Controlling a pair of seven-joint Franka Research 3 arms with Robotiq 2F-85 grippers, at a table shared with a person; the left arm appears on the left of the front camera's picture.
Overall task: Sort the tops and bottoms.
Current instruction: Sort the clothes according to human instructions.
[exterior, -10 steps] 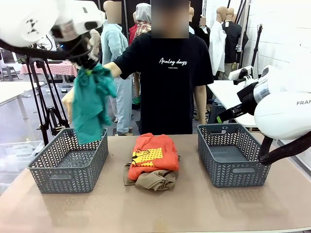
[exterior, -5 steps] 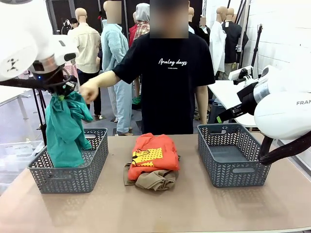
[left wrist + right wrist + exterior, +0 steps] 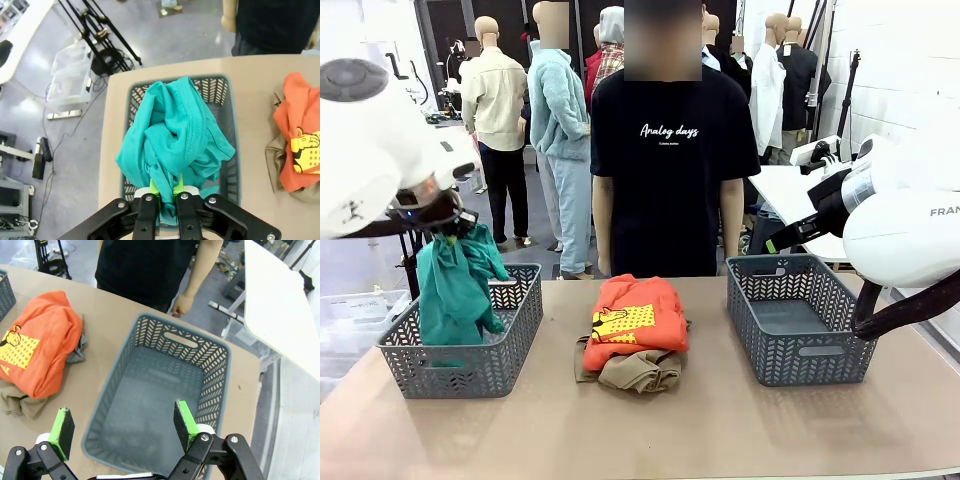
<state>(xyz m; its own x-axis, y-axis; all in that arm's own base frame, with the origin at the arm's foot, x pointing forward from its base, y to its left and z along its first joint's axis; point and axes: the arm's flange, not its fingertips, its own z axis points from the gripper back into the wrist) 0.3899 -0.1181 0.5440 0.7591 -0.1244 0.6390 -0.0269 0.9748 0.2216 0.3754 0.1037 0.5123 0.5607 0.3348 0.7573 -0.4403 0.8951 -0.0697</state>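
Teal garment point(image 3: 175, 130) now lowered into L basket point(image 3: 470, 372), L gripper point(image 3: 165, 185) clamped on it; next: let go; R gripper point(image 3: 122, 429) jaws apart, idle.

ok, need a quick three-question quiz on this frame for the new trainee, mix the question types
1. True or false: the left end effector is shut on the teal garment.
2. Pick one: the orange garment lies A) inside a basket, B) on top of the tan garment, C) on the floor.
3. Fill in: the right end effector hovers ___ above the right basket.
Key: 1 true; 2 B; 3 open.
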